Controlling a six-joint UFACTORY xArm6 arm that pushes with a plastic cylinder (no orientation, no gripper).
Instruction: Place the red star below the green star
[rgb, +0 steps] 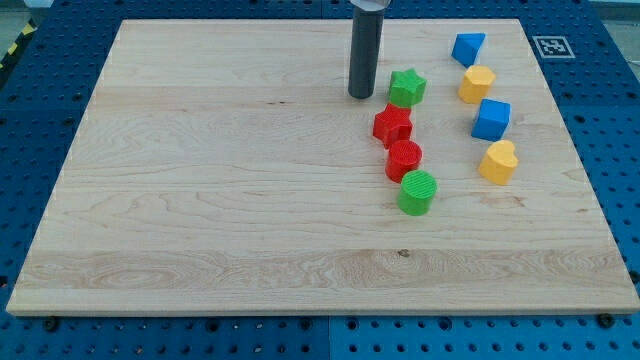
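Observation:
The green star (407, 87) sits at the view's upper middle right. The red star (393, 125) lies just below it and slightly to its left, nearly touching it. My tip (361, 95) stands on the board just left of the green star and up-left of the red star, apart from both.
A red cylinder (404, 159) sits below the red star, and a green cylinder (417, 192) below that. To the view's right stand a blue block (467, 47), a yellow block (477, 84), a blue cube (491, 119) and a yellow block (498, 161). The wooden board (200, 200) ends in blue pegboard.

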